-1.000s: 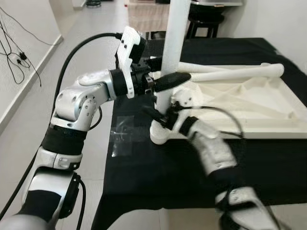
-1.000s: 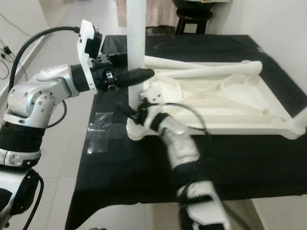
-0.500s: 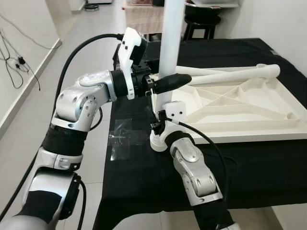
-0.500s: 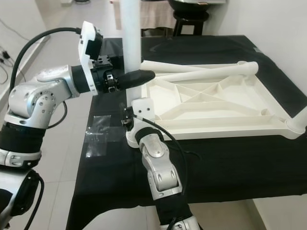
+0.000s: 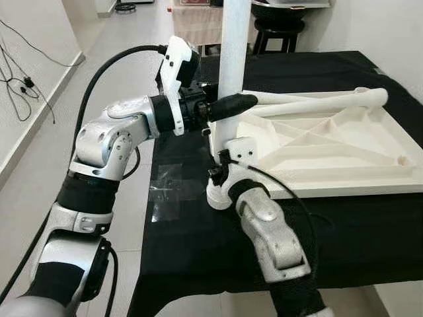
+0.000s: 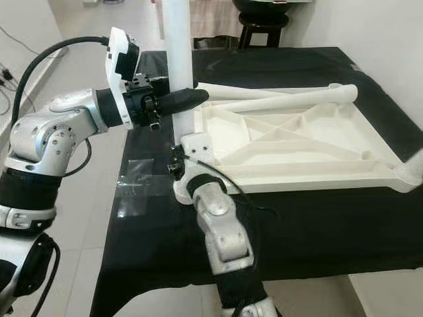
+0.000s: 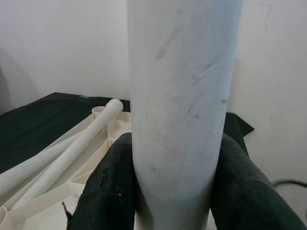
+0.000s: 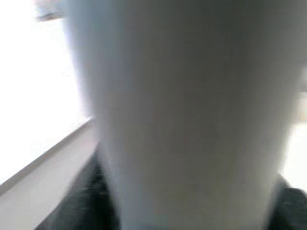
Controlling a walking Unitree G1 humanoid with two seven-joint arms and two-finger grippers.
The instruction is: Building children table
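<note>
The white table top (image 5: 344, 177) lies upside down on the black-covered table. One white leg (image 5: 232, 66) stands upright in its near-left corner socket (image 5: 215, 197). My left gripper (image 5: 238, 102) is shut on this leg at mid-height; in the left wrist view its black fingers (image 7: 108, 187) press both sides of the leg (image 7: 180, 96). My right gripper (image 5: 221, 168) sits low at the leg's base, just above the socket. The right wrist view is blurred, with the leg (image 8: 187, 110) held between dark fingers (image 8: 81, 211). Two loose legs (image 5: 317, 102) lie across the top's far edge.
A patch of clear tape (image 5: 168, 188) sticks to the black cloth left of the socket. The table's left edge drops to a pale floor with cables (image 5: 20, 86) by the wall. A dark stool (image 5: 281, 30) stands behind the table.
My right arm, blurred in motion a second ago, is still moving at the leg's base. The leg leaned slightly and now stands straighter, with my left gripper still on it.
</note>
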